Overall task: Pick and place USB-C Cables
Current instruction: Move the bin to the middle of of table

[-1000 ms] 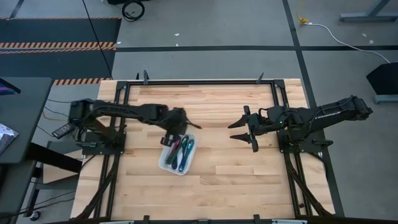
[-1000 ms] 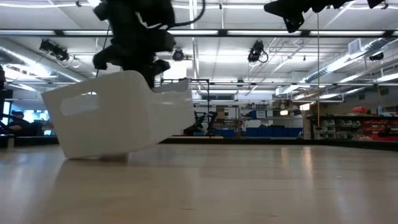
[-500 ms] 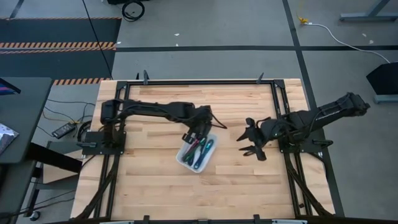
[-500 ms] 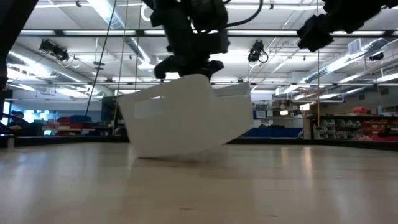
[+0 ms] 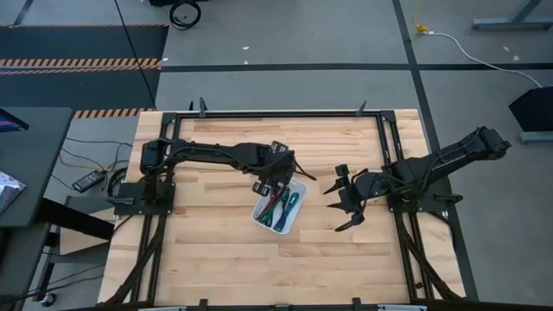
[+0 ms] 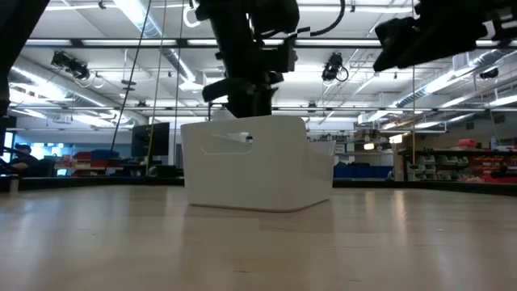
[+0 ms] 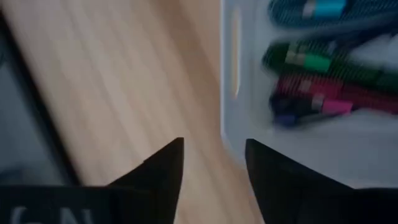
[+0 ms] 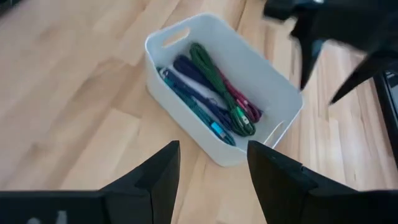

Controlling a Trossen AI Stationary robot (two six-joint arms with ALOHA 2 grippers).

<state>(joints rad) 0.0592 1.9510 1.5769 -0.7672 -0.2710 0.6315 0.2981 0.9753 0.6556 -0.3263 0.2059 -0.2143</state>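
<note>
A white tray (image 5: 301,192) stands flat on the wooden table near its middle. In it lie the USB-C cables: green (image 8: 205,68), magenta (image 8: 241,101), blue-violet (image 8: 189,74) and teal (image 8: 202,118); a purple one (image 7: 292,116) shows below the magenta (image 7: 333,102). My left gripper (image 7: 214,152) is open just above the tray's far rim (image 7: 227,93), one finger outside the wall and one over the inside. My right gripper (image 5: 344,205) hangs open to the tray's right, above the table, with nothing between its fingers.
Black frame rails (image 5: 393,164) run along the table's left and right sides and its far edge. Bare wood lies in front of the tray toward the near edge (image 5: 276,276).
My left gripper has dragged the tilted tray toward the table's right, with its lower edge on the wood. It has set the tray down flat and opened, letting go of the rim. My right gripper has moved a little toward the near edge.
</note>
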